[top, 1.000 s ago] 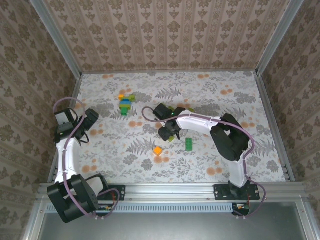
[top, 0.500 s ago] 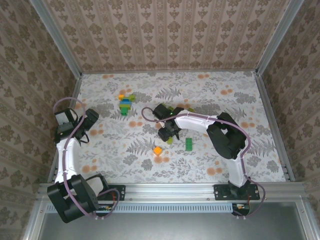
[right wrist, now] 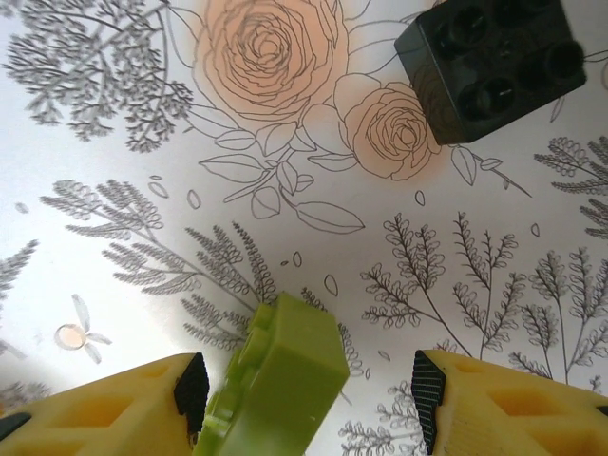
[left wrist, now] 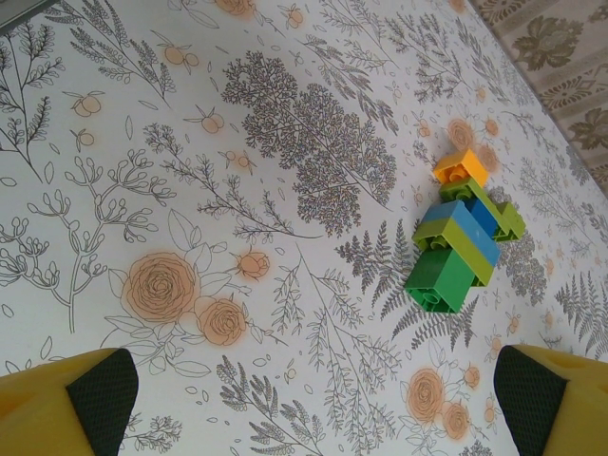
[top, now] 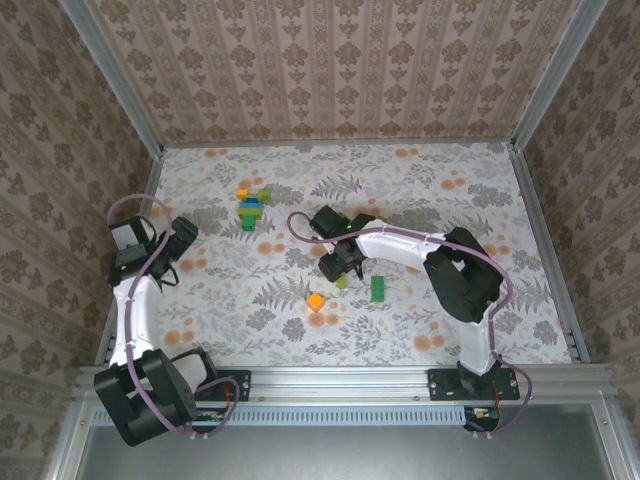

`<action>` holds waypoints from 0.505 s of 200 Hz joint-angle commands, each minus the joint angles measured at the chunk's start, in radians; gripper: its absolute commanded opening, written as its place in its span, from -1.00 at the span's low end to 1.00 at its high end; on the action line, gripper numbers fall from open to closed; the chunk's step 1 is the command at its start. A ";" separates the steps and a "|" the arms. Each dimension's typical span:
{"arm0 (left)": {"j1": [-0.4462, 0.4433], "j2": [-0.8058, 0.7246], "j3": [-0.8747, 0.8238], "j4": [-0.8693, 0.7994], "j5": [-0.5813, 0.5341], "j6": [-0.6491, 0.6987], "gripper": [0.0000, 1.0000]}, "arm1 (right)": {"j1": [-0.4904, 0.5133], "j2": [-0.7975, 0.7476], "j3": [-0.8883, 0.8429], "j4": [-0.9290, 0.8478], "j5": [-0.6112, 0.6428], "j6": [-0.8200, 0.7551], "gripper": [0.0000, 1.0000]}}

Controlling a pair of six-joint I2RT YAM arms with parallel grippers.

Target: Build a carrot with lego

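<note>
Lego bricks lie scattered on the floral table. My right gripper [top: 340, 268] [right wrist: 304, 399] hovers low over mid-table. It is open, with a tilted lime-green brick [right wrist: 280, 385] [top: 343, 281] leaning against the left finger [right wrist: 114, 408] and a clear gap to the right finger [right wrist: 513, 404]. A black brick [right wrist: 489, 62] lies just beyond it. An orange brick [top: 315, 300] and a dark green brick [top: 379, 288] lie close by. My left gripper [top: 170, 250] [left wrist: 313, 418] stands open and empty at the left. The carrot is out of view.
A build of yellow, green and blue bricks [top: 251, 207] [left wrist: 461, 242] lies at the back left, ahead of the left gripper. More lime bricks [top: 365, 218] sit behind the right arm. Patterned walls close in the table on three sides.
The right gripper has hardly moved over the lime brick and its jaws are about as wide as before. The left arm has not moved.
</note>
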 commanded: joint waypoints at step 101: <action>-0.008 0.003 -0.002 0.004 -0.011 0.006 1.00 | -0.003 -0.069 -0.036 -0.003 -0.068 0.069 0.04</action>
